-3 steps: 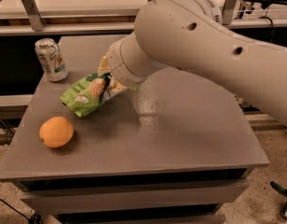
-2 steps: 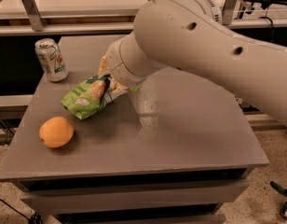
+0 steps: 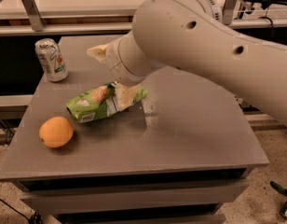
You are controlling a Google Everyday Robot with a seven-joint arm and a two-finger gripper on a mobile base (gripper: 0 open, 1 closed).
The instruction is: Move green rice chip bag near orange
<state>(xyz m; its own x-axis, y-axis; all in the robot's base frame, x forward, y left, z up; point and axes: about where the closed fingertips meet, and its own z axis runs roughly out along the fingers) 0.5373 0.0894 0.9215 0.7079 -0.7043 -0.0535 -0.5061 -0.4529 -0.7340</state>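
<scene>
The green rice chip bag (image 3: 97, 104) lies on the grey table (image 3: 194, 125), left of centre, with its white end pointing right. My gripper (image 3: 124, 93) is mostly hidden under the big pale arm. One pale finger (image 3: 128, 96) shows over the bag's right end, and the gripper is open, off the bag. The orange (image 3: 56, 131) sits on the table near the front left, a short gap down and left of the bag.
A pale green-and-silver soda can (image 3: 50, 59) stands upright at the table's back left. The table's front edge and left edge are close to the orange. Shelving and a counter run behind the table.
The bag has moved down and a little right out of my gripper, and now lies on the table. The orange and the can have not moved.
</scene>
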